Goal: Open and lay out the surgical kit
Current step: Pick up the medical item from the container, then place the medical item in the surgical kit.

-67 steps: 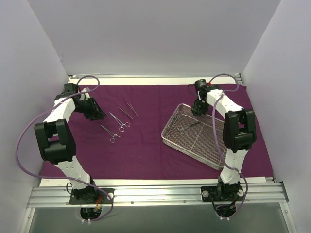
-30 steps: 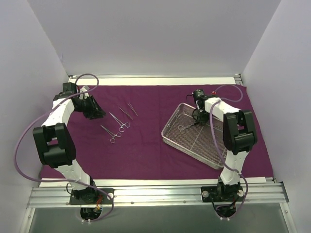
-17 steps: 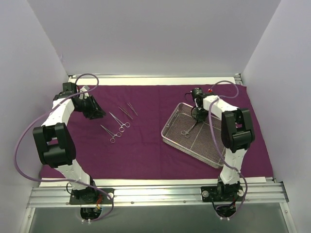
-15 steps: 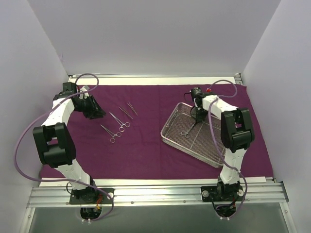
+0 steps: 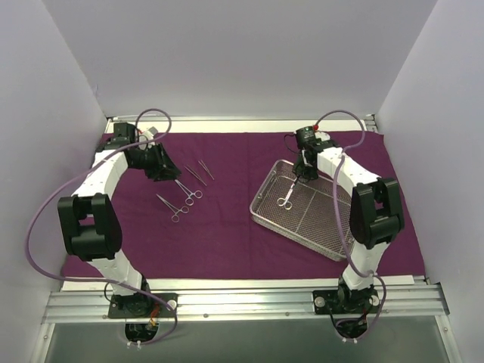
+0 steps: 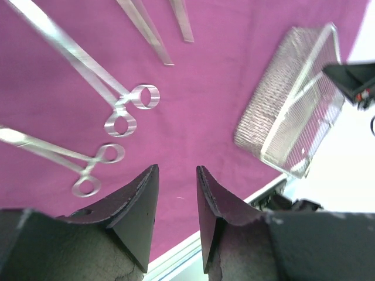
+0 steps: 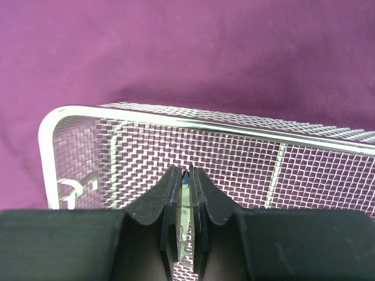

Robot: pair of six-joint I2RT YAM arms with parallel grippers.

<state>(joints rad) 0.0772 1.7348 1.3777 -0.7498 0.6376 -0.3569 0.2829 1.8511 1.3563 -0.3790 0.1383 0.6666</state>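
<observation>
The dark purple cloth wrap [image 5: 227,234] lies spread flat over the table. On its right half stands the silver wire-mesh tray [image 5: 330,240]. My right gripper [image 5: 302,172] hangs over the tray's far corner, shut on a ring-handled forceps [image 5: 287,197] that dangles with its rings down above the mesh. In the right wrist view the gripper [image 7: 184,171] pinches a thin silver strip, with the tray rim [image 7: 234,128] beyond. Two forceps [image 5: 186,188] [image 5: 172,207] and two tweezers [image 5: 195,175] [image 5: 206,169] lie on the cloth at left. My left gripper [image 5: 165,171] [image 6: 176,170] hovers just left of them, open and empty.
White walls close in the table on the left, right and far sides. A metal rail [image 5: 242,299] carrying both arm bases runs along the near edge. Purple cables loop off each arm. The left wrist view also catches the tray [image 6: 293,111] at its right.
My right gripper has shut on the forceps in the tray and raised it toward the tray's far corner. The left arm has swung right, closer to the laid-out instruments.
</observation>
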